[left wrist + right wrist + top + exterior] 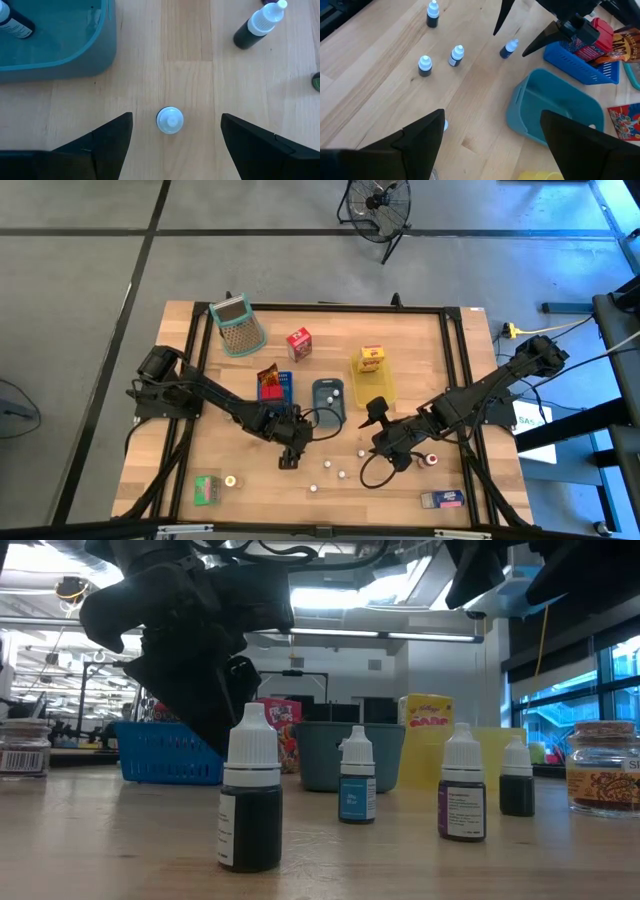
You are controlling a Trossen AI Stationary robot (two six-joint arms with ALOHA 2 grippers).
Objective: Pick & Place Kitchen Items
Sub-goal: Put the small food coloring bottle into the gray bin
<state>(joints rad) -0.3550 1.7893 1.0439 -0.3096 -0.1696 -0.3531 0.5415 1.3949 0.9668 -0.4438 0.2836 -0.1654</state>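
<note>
Left gripper (172, 137) spread wide, poised straight above upright dropper bottle (170, 120), cap centred between jaws. Right gripper (397, 457) also spread, farther off.

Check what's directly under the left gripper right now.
One white-capped dropper bottle stands upright on bare table, between the open left gripper's fingers, untouched. Its body and label are hidden beneath its own cap.

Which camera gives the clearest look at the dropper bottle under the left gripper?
The left wrist view: the dropper bottle stands upright, centred between the open left gripper fingers, untouched. The high view shows only the gripper there. The low view has it hidden behind a nearer bottle. The right wrist view shows it below the fingertips.
</note>
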